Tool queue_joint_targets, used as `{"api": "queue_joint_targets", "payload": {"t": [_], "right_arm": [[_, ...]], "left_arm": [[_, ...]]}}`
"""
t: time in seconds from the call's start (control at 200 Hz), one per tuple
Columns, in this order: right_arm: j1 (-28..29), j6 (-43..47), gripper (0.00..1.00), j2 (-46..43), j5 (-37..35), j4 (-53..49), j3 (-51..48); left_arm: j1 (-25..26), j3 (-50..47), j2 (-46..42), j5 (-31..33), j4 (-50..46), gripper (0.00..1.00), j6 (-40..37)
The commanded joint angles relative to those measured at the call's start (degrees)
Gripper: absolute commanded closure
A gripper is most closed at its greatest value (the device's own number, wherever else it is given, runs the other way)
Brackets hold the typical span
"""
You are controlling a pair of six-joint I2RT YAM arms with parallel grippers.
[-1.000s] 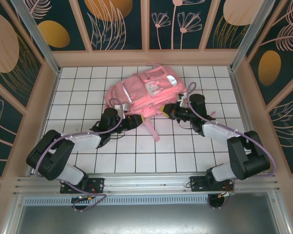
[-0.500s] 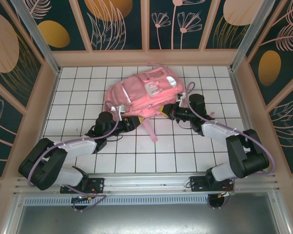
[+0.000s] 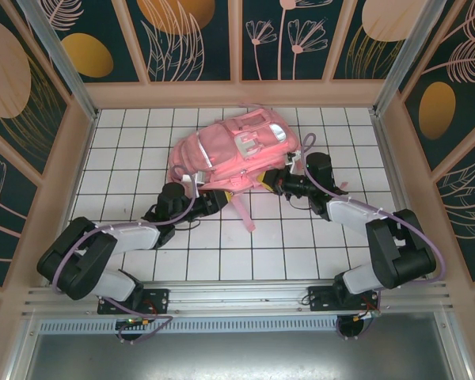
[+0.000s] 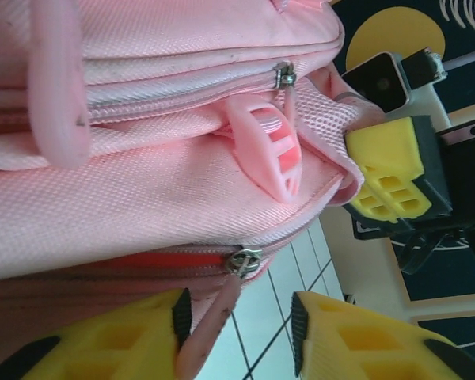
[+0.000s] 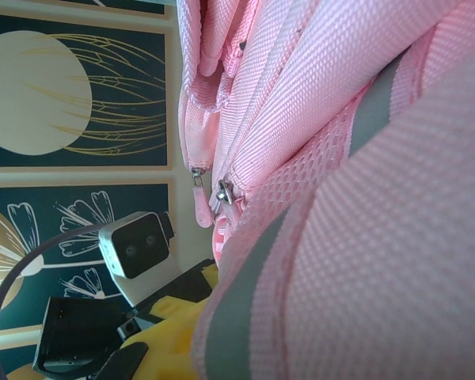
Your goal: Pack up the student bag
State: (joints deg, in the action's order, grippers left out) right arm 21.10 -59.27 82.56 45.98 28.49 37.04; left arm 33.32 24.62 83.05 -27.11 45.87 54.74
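Student bag (image 3: pixel 236 146): lies flat at far middle of white gridded table (image 3: pixel 222 253).
Left gripper (image 4: pixel 237 317): at bag's near left edge; yellow jaws apart, pink zip pull (image 4: pixel 214 324) hanging between them.
Right gripper (image 3: pixel 280 184): against bag's near right corner; jaws hidden by fabric, cannot tell.
Obstruction: loose pink strap (image 3: pixel 244 210) trails onto table between the arms.

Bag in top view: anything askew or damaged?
The bag lies diagonal to the tile grid, and one strap trails loose toward the near edge. No tear or spill is visible. In the left wrist view, a zip pull hangs inside the open left end effector.
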Motion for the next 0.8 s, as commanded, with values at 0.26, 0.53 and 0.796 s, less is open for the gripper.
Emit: {"api": "queue_joint_targets", "payload": {"t": [0.26, 0.53, 0.796], "right_arm": [[1.0, 1.1, 1.0, -0.6, 4.3, 6.9, 3.0], [0.9, 1.0, 1.0, 0.7, 4.5, 7.4, 3.3], [0.9, 0.8, 1.0, 0.7, 4.6, 7.0, 3.8]], "left_arm": [[0.2, 2.5, 2.1, -2.8, 0.9, 0.77, -0.2], [0.2, 2.3, 1.0, -2.7, -0.2, 0.76, -0.5], [0.3, 0.9, 3.5, -3.2, 2.0, 0.59, 1.4]]}}
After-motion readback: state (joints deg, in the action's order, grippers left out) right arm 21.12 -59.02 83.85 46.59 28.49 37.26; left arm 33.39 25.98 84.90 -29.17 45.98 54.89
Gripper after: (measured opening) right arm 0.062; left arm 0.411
